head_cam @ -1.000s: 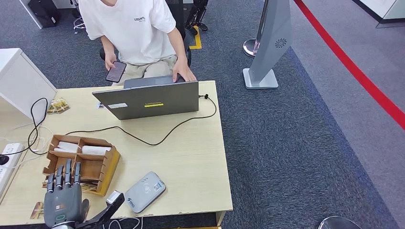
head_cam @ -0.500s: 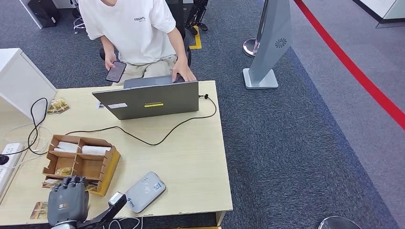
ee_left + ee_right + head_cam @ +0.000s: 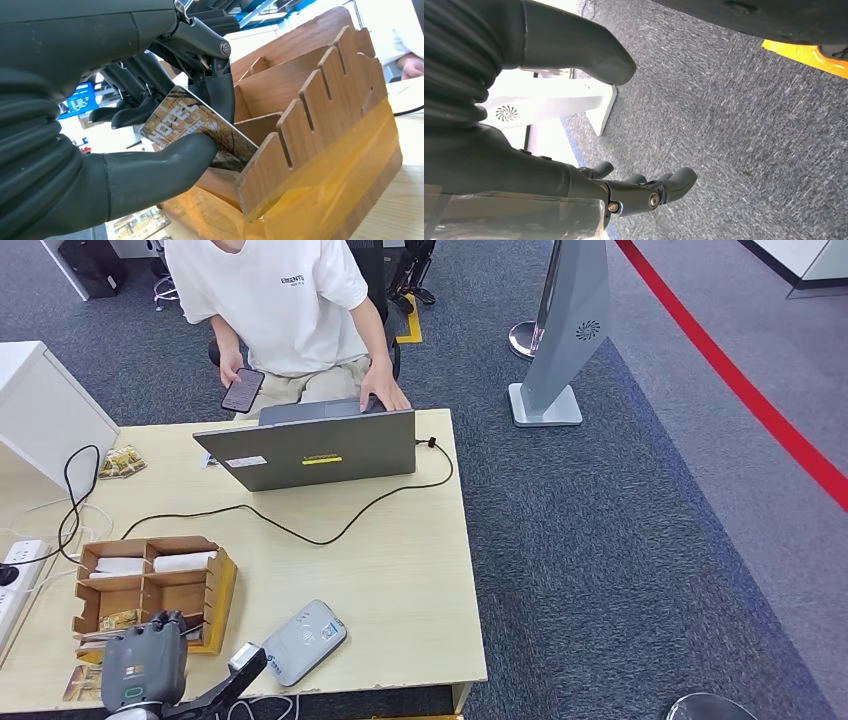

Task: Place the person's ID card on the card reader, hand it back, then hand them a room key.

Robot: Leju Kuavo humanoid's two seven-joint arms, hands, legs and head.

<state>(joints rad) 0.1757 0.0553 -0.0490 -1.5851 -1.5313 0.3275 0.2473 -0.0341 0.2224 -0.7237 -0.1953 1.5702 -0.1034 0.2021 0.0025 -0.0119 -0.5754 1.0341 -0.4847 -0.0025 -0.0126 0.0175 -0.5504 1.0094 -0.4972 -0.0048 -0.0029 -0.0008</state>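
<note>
Left hand (image 3: pixel 145 668) at lower left of head view, over near row of wooden card organizer (image 3: pixel 150 590). Thumb and fingers (image 3: pixel 220 95) pinching room key (image 3: pixel 200 127) (printed "HOTEL" card), tilted, lower edge just at a slotted divider, prob so card slides free of slot w/o snagging. Can't tell if fully clear of slot yet. Organizer kept on desk (image 3: pixel 400 580) at left, within left arm's reach. Card reader (image 3: pixel 304 642) lower centre, beside organizer, nothing on it; ID card not spotted, so reader step and hand-back judged done. Person (image 3: pixel 285 310) at top centre behind laptop (image 3: pixel 320 450), phone in one hand, other on laptop; handover needs reach across desk. Right hand (image 3: pixel 644 192) hanging over carpet, fingers loosely curled, apart from thumb, holding nothing.
</note>
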